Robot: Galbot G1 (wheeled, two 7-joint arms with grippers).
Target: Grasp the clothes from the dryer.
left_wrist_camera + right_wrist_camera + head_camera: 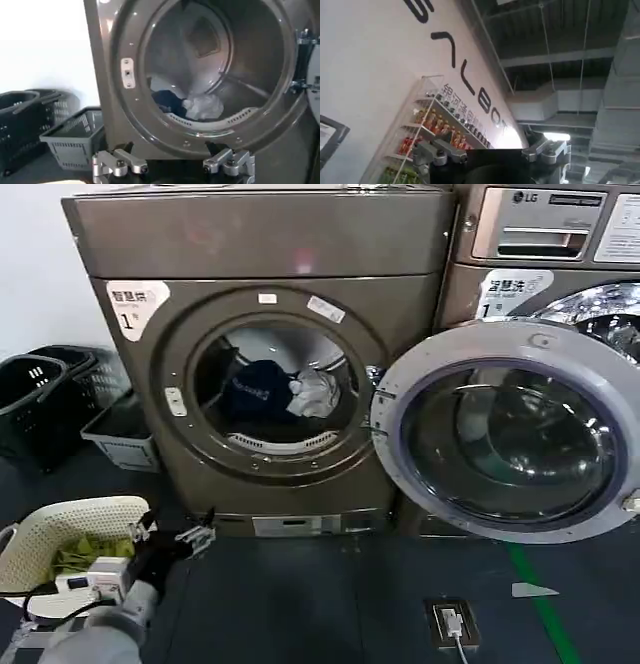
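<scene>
Deep inside the drum of the dryer (262, 374), near the middle of its round porthole ring in the head view, lay the clothes (280, 391): a dark navy garment with a white-grey one touching it on its three o'clock side. The left wrist view showed the same bundle (187, 103) resting on the drum floor just behind the lip of the opening, the pale piece crumpled in front of the navy one. The dryer's door (510, 432) stood swung fully open at three o'clock of the porthole, covering the front of the neighbouring LG machine (545, 244).

At seven o'clock of the head view, low over the dark floor and well apart from the porthole, the left gripper (196, 536) pointed toward the dryer with its fingers spread apart and nothing between them (174, 165). Just beside that arm sat a white basket (70, 534) holding an olive-green cloth (85, 556). Grey and black baskets (120, 432) stood at nine o'clock of the dryer.

The right gripper (492, 156) was aimed upward at a wall and ceiling, its fingers likewise apart and empty.
</scene>
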